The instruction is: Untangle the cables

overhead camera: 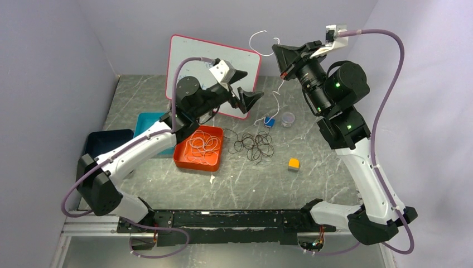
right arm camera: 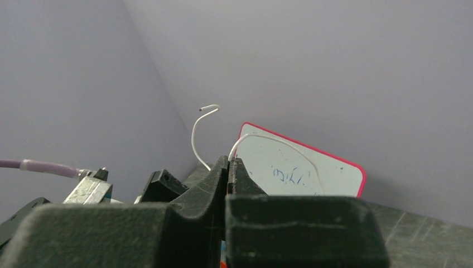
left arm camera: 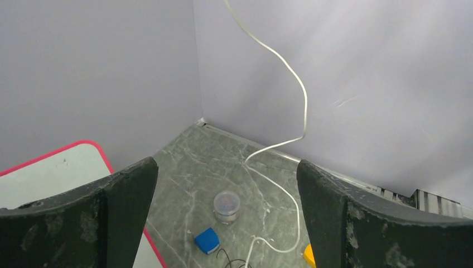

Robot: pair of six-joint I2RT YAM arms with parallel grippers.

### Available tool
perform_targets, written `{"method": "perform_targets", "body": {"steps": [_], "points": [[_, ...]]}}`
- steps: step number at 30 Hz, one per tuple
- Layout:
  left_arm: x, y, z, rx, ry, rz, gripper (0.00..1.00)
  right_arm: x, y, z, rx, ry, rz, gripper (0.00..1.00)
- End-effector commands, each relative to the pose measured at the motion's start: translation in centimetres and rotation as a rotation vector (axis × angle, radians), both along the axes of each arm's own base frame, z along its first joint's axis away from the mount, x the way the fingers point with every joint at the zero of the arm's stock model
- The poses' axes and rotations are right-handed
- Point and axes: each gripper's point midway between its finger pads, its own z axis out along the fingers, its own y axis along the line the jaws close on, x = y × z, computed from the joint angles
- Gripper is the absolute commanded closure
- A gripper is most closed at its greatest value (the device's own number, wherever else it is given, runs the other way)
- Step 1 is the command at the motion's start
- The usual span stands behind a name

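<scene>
The right gripper (right arm camera: pixel 228 167) is up high near the back wall, and its two black fingers are squeezed tight together on a thin white cable (overhead camera: pixel 275 103). One end of this cable curls up above the fingers like a hook. The rest hangs down in a wavy line to the grey stone-look table (overhead camera: pixel 312 184). Its low end lies there just beside a small blue block (overhead camera: pixel 269 121) and near a little clear round cup (overhead camera: pixel 288 119). The left gripper (left arm camera: pixel 226 167) is held in the air with its fingers spread wide apart and nothing in them. In its wrist view the white cable hangs out in front of it, not touching. A messy pile of thin black cables (overhead camera: pixel 254 146) lies in curly loops in the middle of the table. Just left of the pile sits a square orange tray (overhead camera: pixel 192 165) with white and reddish cables (overhead camera: pixel 203 144) curled inside. A small orange cube (overhead camera: pixel 293 164) sits to the right of the black pile. A white board with a red edge (overhead camera: pixel 189 56) leans at the back wall
</scene>
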Motion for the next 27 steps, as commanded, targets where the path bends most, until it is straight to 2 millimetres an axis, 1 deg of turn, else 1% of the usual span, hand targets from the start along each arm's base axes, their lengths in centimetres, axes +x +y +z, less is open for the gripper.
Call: {"method": "perform_targets", "body": {"steps": [1,4,10,14,15,20,23,24,25,27], "points": [[-0.8,-0.9,3.0,-0.053,-0.098,-0.061,0.00,-0.1,0.2,0.4,0.023,-0.013,0.020,1.00],[-0.9,-1.5,3.4,-0.067,-0.104,-0.092,0.01,0.0,0.4,0.2,0.023,-0.003,0.027,1.00],[-2.1,-2.7,4.0,-0.100,-0.109,-0.183,0.03,-0.1,0.7,0.0,0.032,0.009,0.042,1.00],[-2.1,-3.5,4.0,-0.111,-0.110,-0.213,0.04,-0.3,1.0,0.0,0.042,0.009,0.068,1.00],[-2.0,-3.8,4.0,-0.114,-0.109,-0.218,0.05,-0.4,1.1,0.1,0.044,0.008,0.072,1.00],[-0.8,-5.1,3.2,-0.108,-0.090,-0.224,0.23,-0.8,1.0,0.2,0.055,0.009,0.081,1.00],[-0.2,-5.8,2.8,-0.103,-0.077,-0.228,0.40,-0.8,1.1,0.1,0.057,0.013,0.089,1.00],[-0.2,-6.0,2.7,-0.103,-0.075,-0.235,0.45,-0.9,1.1,0.0,0.057,0.013,0.089,1.00],[-0.2,-6.1,2.6,-0.102,-0.073,-0.240,0.48,-0.9,1.1,0.0,0.058,0.015,0.088,1.00],[-0.2,-6.3,2.3,-0.102,-0.064,-0.248,0.51,-0.8,1.1,-0.2,0.058,0.016,0.086,1.00]]}}
